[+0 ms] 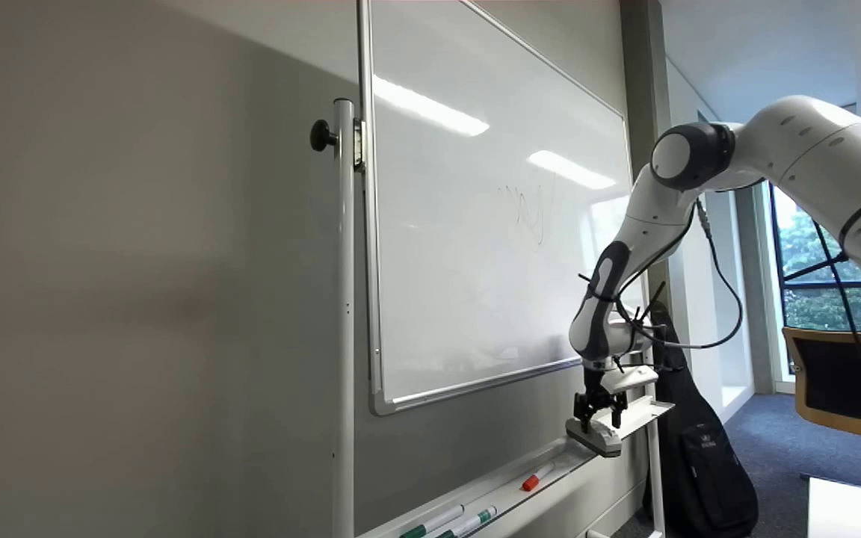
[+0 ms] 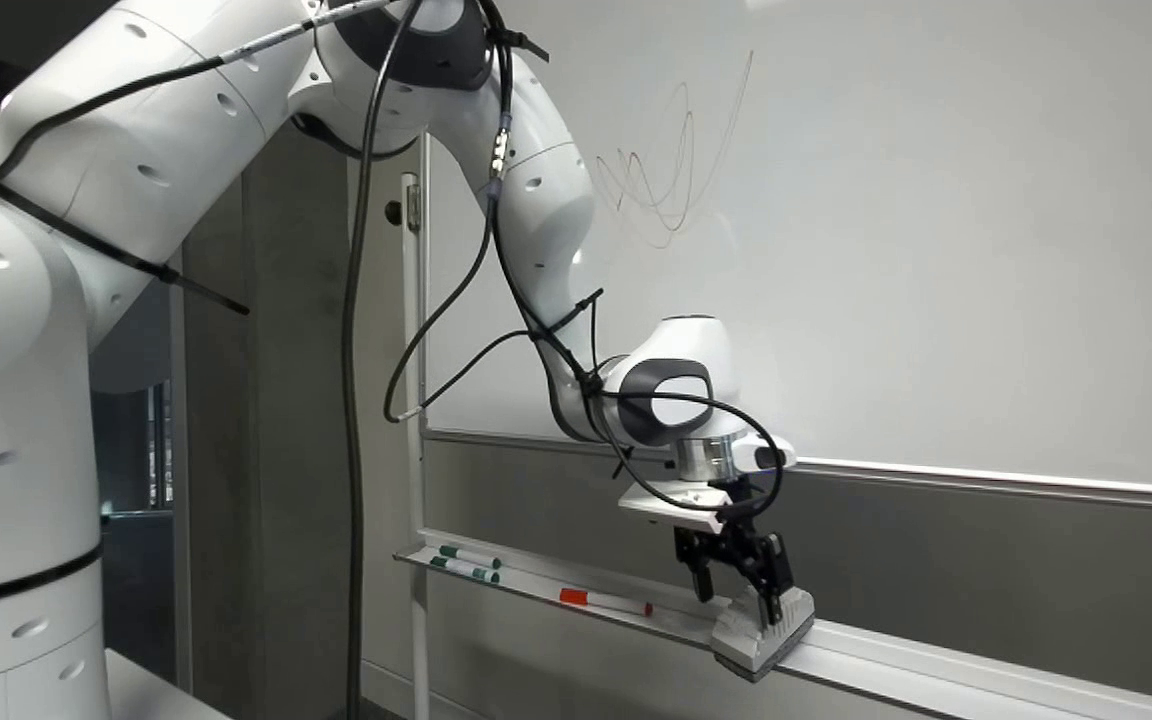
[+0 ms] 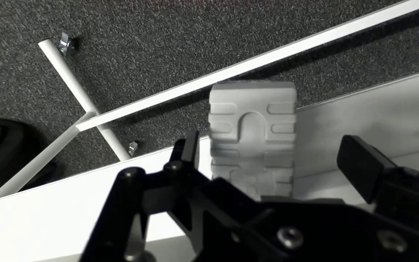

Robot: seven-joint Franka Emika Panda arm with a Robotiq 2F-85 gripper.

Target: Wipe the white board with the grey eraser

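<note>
Wrist view, left to right: long white tray (image 3: 49,218), lower left; black finger (image 3: 188,150) of the spread two-fingered gripper (image 3: 273,153); centre, pale grey, rectangular eraser (image 3: 253,134), lying across the tray between the fingers, nearer the left one, with a gap on either side; right, the opposite finger (image 3: 364,167).

I make out a red-capped marker (image 2: 606,602) on the white tray (image 2: 891,675), with two green-capped markers (image 2: 465,569) side by side further along it. Near the stand's (image 1: 344,336) far leg (image 1: 656,478) I see a tall black bag (image 1: 703,448) and, further off, a dark-backed chair (image 1: 823,377) and a window (image 1: 793,224) onto trees (image 1: 812,308). On my wrist view, a white crossbar (image 3: 267,56) runs above dark carpet (image 3: 180,51).
</note>
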